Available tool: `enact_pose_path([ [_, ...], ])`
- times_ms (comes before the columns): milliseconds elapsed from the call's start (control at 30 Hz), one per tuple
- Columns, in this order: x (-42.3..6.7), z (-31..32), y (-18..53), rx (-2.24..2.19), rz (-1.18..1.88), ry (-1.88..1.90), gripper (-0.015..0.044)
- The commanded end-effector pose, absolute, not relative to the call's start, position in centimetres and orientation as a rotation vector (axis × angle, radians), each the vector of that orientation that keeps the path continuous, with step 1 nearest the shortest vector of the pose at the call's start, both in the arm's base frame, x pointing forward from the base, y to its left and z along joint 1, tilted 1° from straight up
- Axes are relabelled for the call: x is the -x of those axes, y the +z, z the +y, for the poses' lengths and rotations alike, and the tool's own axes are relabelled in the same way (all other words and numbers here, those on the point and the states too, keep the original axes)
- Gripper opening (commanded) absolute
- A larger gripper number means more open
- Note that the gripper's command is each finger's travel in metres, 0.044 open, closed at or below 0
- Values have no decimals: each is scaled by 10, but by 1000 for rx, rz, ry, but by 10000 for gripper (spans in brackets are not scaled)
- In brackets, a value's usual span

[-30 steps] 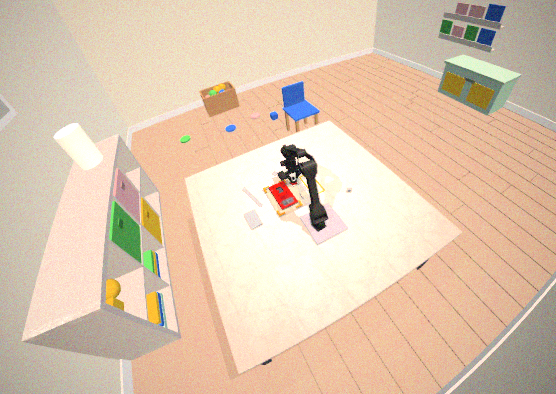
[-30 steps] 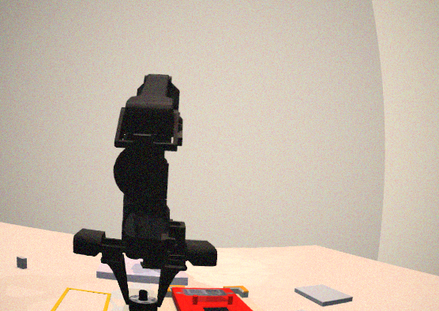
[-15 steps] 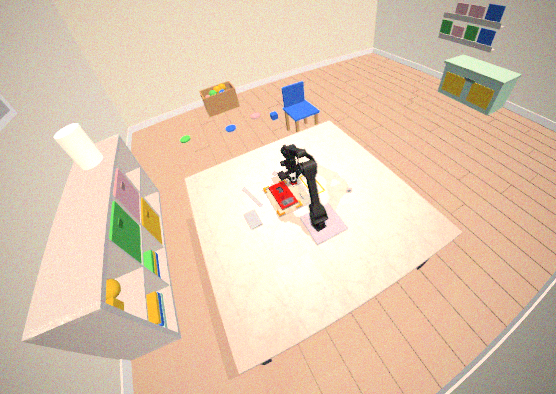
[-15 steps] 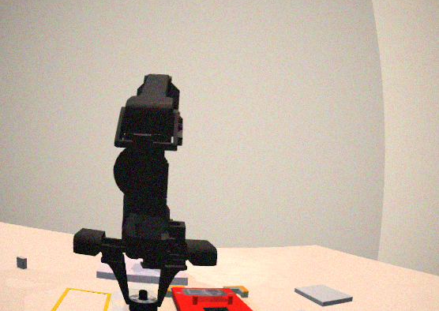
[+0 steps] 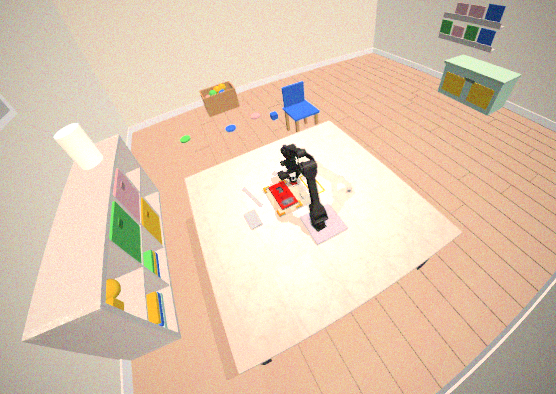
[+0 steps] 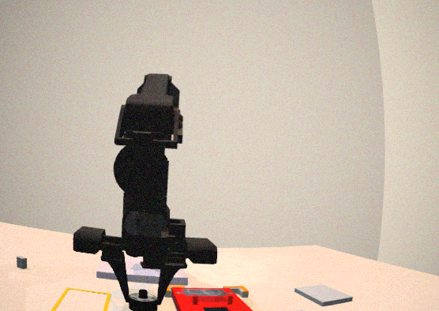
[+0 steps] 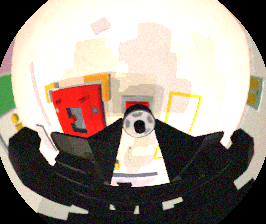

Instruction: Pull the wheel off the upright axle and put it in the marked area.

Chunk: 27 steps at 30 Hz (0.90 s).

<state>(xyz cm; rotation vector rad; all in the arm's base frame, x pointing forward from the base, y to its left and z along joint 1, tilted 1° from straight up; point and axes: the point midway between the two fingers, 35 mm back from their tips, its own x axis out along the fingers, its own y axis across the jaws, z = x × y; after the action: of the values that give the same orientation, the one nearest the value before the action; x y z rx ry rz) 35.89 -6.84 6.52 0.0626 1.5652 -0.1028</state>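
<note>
The wheel [image 5: 293, 181] [image 6: 136, 297] [image 7: 130, 125] has a black tyre and a pale grey hub face. It sits level around the upright axle, whose dark tip [image 6: 143, 293] [image 7: 139, 126] stands up through the hub. My gripper [image 5: 293, 179] [image 6: 144, 301] [image 7: 138, 123] points down and is shut on the wheel, one finger on each side of it. The marked area is a yellow outline [image 6: 90, 290] [image 7: 185, 94] on the table, beside the wheel: left of it in the exterior view, right of it in the wrist view. The foot of the axle is mostly hidden.
A red panel [image 5: 280, 193] [image 6: 183, 301] [image 7: 93, 107] with orange corner brackets [image 6: 238, 289] [image 7: 105, 86] lies close beside the wheel, opposite the outline. A grey flat block [image 5: 253, 219] [image 6: 324, 294] lies beyond the panel. A small dark cube [image 6: 21, 262] stands beyond the outline.
</note>
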Motion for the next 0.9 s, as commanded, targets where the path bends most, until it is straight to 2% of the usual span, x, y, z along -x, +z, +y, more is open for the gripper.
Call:
enact_pose_path([
  [0, -359, -68, 69, -62, 1563, -102, 0],
  [867, -359, -68, 77, -62, 1559, -100, 0],
])
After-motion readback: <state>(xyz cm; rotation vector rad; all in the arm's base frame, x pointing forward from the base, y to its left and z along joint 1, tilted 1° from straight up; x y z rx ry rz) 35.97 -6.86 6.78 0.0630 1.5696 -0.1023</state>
